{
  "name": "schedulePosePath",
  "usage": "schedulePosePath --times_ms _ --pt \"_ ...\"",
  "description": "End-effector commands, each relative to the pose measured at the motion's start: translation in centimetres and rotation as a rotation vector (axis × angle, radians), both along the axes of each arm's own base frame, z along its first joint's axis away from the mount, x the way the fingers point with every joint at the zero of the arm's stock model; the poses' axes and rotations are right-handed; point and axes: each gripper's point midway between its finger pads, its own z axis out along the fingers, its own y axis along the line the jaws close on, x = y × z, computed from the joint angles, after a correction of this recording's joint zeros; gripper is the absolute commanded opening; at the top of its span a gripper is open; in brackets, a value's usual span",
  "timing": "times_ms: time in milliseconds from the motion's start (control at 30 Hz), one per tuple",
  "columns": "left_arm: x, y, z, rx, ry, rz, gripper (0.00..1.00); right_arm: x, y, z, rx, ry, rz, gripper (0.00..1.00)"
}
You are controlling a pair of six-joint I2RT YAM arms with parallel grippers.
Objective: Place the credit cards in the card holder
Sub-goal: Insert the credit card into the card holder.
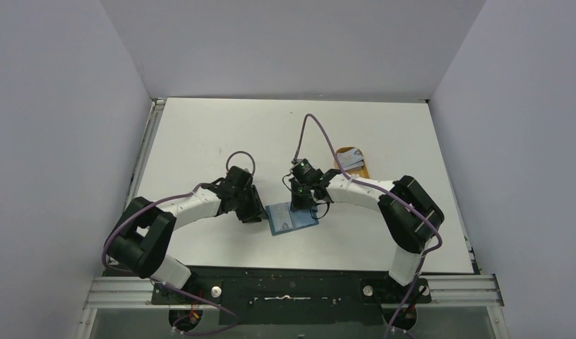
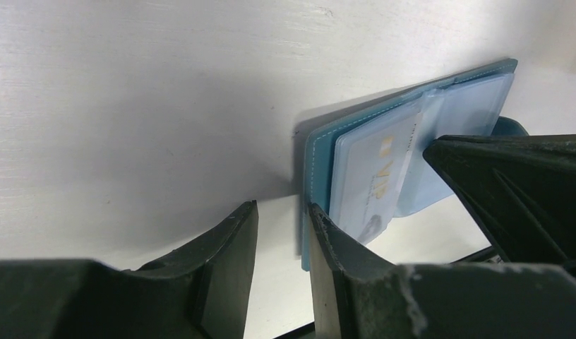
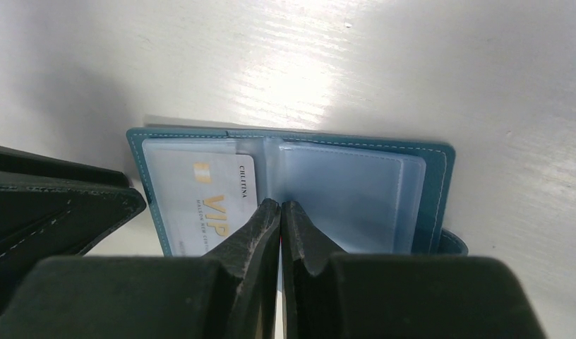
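Note:
The teal-blue card holder lies open and flat on the table between the two arms. One whitish credit card with gold "VIP" lettering sits in its left clear sleeve; the right sleeve looks empty. My right gripper is shut, its tips together on the holder's middle fold. My left gripper is slightly open, with one finger on the holder's left edge and the other on bare table. More cards lie in the orange tray.
The orange oval tray stands on the white table behind and to the right of the right wrist. Grey walls close the table in on three sides. A metal rail runs along the table's left edge.

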Motion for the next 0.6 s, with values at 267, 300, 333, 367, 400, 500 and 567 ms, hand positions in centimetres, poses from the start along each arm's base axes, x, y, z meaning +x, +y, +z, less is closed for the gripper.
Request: schedulePosePath --times_ms 267,300,333,367,400,500,567 --pt "0.9 -0.4 0.0 -0.024 -0.017 -0.006 0.26 1.8 0.2 4.0 0.008 -0.152 -0.044 0.04" --pt "1.0 -0.4 0.0 -0.024 -0.016 -0.005 0.26 1.9 0.3 4.5 0.019 -0.163 -0.045 0.04" --pt "1.0 -0.4 0.0 -0.024 -0.015 -0.005 0.25 1.9 0.6 4.9 0.033 -0.164 -0.043 0.04" --pt "1.0 -0.5 -0.1 -0.025 -0.015 -0.005 0.25 1.9 0.9 5.2 0.048 -0.159 -0.037 0.04" --pt "1.0 -0.5 -0.1 -0.025 -0.013 -0.005 0.25 2.0 1.1 5.3 0.060 -0.152 -0.034 0.04" --pt "1.0 -0.5 -0.1 -0.027 -0.013 -0.005 0.24 1.9 2.0 5.0 0.111 -0.113 -0.029 0.05" --pt "0.9 -0.5 -0.2 -0.026 -0.011 -0.003 0.24 1.8 2.6 4.5 0.158 -0.076 -0.033 0.06"
